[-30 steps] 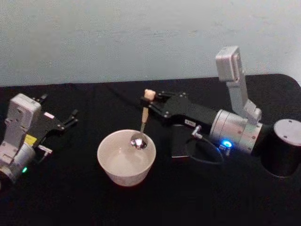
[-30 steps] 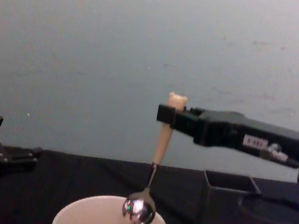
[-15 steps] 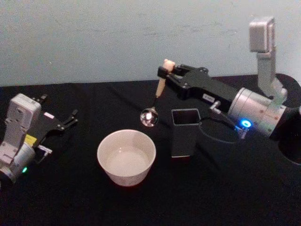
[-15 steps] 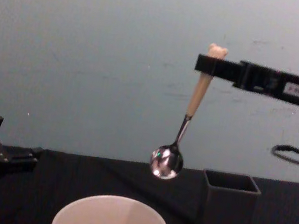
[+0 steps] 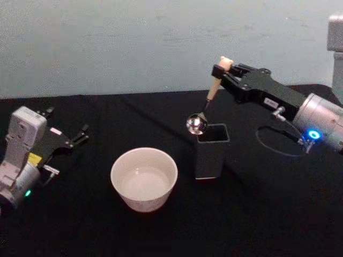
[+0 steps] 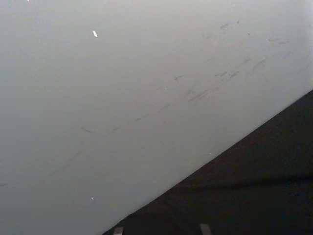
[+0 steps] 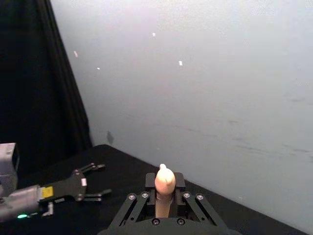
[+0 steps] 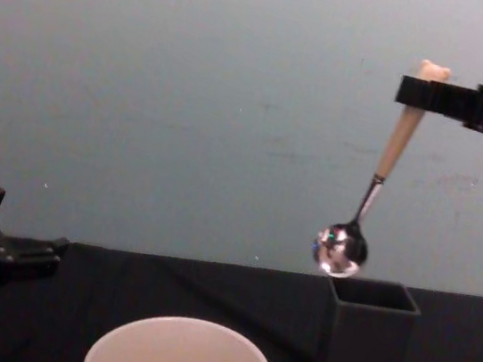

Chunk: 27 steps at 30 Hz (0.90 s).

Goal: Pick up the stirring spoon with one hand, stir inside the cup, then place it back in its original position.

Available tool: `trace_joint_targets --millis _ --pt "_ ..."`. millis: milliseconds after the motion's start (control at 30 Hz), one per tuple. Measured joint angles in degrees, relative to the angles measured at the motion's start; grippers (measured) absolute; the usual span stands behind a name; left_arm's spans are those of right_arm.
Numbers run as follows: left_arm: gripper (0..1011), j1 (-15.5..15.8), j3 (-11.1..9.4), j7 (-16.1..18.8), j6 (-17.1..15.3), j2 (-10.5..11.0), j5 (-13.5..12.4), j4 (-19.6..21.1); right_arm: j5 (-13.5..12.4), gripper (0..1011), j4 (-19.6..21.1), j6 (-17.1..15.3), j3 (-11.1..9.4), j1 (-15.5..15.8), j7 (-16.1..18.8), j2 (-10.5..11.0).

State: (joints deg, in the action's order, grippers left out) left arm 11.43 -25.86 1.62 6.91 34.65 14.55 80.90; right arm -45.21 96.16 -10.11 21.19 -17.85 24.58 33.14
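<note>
The right gripper (image 5: pixel 225 68) is clamped on the top of the stirring spoon's (image 5: pixel 206 104) cream handle, just below the small bear head. In the right wrist view the handle (image 7: pixel 164 193) is seen pinched between the two black fingers (image 7: pixel 181 182), with the bear head standing out above them. The spoon is held in the air, tilted, its bowl lower and toward the robot's left of its handle. In the chest view the spoon (image 8: pixel 376 182) hangs from the gripper (image 8: pixel 429 92), and its shiny bowl is seen right at the far-left corner of the dark grey holder (image 8: pixel 367 338), its lower edge meeting the rim. In the head view the bowl lies just over the left rim of the holder (image 5: pixel 211 152); whether it is over the opening or just beside it cannot be told. The spoon is held clear of the cup (image 5: pixel 143 178), which stands on the black table (image 5: pixel 257 214) to the left of the holder, near it but not touching. The cup's rim (image 8: pixel 180 353) is seen low in the chest view. A blue light is lit on the silver wrist behind the right gripper. The left gripper (image 5: pixel 80 135) is parked well apart at the table's left edge, its fingers spread.
</note>
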Motion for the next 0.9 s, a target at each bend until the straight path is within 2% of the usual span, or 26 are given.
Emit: trace_joint_targets --millis 233,433,900 --pt "1001 0.0 0.0 0.0 0.0 0.0 0.0 0.0 -0.5 223 -1.1 1.0 -1.0 0.7 -1.1 1.0" --pt "1002 0.0 0.0 0.0 0.0 0.0 0.0 0.0 -0.3 223 -1.8 1.1 -0.9 1.0 -1.9 1.2" --pt "1001 0.0 0.0 0.0 0.0 0.0 0.0 0.0 1.3 223 -3.9 -0.2 1.1 1.3 -2.4 0.7"
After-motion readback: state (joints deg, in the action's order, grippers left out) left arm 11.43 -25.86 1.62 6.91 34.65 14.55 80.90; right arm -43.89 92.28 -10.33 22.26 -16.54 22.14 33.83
